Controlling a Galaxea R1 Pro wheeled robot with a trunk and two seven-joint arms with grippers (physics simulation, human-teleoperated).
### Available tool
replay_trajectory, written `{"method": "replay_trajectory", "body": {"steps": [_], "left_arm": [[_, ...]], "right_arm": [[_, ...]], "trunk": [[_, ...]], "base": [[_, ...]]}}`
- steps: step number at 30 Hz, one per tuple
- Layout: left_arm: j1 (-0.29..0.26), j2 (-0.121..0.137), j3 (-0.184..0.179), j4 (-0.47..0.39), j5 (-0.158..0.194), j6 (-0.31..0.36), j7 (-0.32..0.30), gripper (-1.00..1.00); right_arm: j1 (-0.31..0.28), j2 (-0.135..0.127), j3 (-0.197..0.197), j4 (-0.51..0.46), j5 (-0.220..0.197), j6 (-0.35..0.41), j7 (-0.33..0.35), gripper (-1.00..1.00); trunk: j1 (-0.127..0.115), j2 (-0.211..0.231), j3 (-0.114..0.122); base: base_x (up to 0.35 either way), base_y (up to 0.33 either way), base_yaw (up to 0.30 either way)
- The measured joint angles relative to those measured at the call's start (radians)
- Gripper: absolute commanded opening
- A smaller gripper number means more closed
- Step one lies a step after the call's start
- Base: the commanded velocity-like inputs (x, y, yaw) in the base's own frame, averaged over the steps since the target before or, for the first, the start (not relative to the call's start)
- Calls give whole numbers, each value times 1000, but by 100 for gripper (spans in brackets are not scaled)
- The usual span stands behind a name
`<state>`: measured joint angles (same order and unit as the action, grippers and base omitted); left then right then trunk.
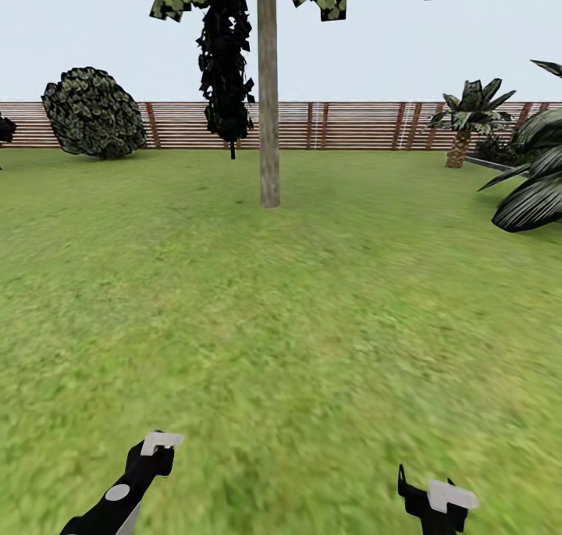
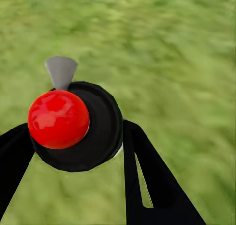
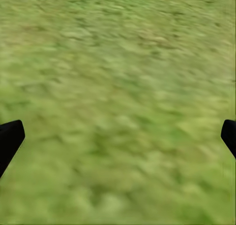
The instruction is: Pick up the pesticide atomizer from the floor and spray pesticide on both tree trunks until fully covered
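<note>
Your left gripper point(image 2: 81, 151) is closed around the pesticide atomizer point(image 2: 73, 124): in the left wrist view its black round body sits between the two dark fingers, with a glossy red ball on top and a grey flared nozzle point(image 2: 61, 71) pointing away over the grass. The body looks rigid, smooth and probably light, so it may twist in the grip if you swing fast; keep the hold on the wide black part, not on the red ball. Your right gripper point(image 3: 118, 136) is spread wide and carries nothing, hanging over the floor point(image 1: 312, 324). Ahead, well apart from you, stands one tree trunk point(image 1: 268, 114), thick and straight, grey-brown. The lawn between is bare, so you have free room to drive up. A dark-leaved plant point(image 1: 531, 192) crowds your right side, and the fence point(image 1: 351, 125) closes the far edge.
</note>
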<state>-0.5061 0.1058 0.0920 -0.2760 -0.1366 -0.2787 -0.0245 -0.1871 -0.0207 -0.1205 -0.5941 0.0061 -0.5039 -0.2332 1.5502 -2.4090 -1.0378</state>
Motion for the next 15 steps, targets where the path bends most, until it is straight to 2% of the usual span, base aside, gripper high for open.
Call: {"method": "replay_trajectory", "body": {"steps": [15], "left_arm": [[0, 0, 0, 0, 0, 0, 0, -100]], "right_arm": [[0, 0, 1, -1, 0, 0, 0, 100]], "trunk": [[0, 0, -7]], "base": [[340, 0, 0]]}}
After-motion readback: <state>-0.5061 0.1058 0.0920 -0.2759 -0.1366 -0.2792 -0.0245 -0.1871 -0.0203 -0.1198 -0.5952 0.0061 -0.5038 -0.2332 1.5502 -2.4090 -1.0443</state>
